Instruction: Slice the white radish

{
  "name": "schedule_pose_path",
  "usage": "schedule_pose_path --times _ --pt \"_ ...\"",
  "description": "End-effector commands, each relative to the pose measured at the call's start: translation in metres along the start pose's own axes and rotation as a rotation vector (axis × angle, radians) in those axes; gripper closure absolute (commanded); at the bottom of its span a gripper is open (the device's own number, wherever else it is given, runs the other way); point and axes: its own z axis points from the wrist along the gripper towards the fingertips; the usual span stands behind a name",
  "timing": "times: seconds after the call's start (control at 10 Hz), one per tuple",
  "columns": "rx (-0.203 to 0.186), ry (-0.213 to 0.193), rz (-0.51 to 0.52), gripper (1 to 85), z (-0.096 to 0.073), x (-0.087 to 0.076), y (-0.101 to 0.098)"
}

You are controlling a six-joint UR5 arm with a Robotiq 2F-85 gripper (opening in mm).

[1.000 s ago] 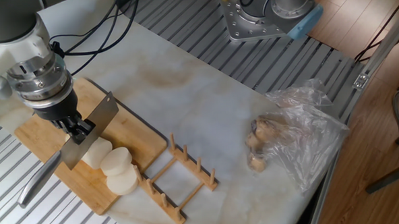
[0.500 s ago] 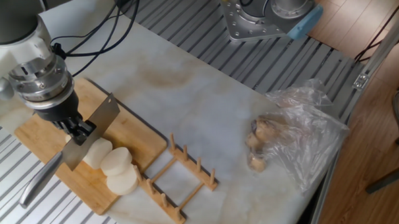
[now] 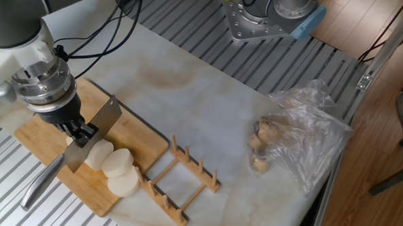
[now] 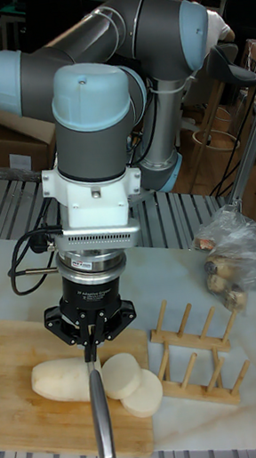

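The white radish lies on a bamboo cutting board (image 3: 36,142) as a stub (image 4: 64,380) with two round discs (image 4: 132,383) cut from its end. In the fixed view the stub (image 3: 96,154) is partly hidden behind the knife blade, and the discs (image 3: 121,172) lie in front of it. My gripper (image 3: 79,130) (image 4: 91,335) is shut on a large knife (image 3: 92,133). It holds the knife by the blade's back, handle (image 3: 41,185) pointing toward the table's front. In the tall view the knife (image 4: 100,412) is edge-on, in line with the gap between stub and nearest disc.
A wooden dish rack (image 3: 184,178) (image 4: 194,350) stands just right of the board. Farther right lies a clear plastic bag (image 3: 305,136) (image 4: 244,253) holding brownish lumps. The arm's base (image 3: 272,14) is at the back. Cables trail behind the gripper.
The gripper and knife have moved very slightly down. The radish stub and discs have not moved.
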Motion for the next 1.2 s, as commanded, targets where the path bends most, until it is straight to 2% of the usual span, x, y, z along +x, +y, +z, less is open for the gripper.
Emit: schedule_pose_path --times 0.0,1.1 --pt "-0.015 -0.002 0.01 84.3 0.0017 -0.0012 0.003" --pt "-0.022 0.011 0.021 84.3 0.0115 -0.0007 0.0054"
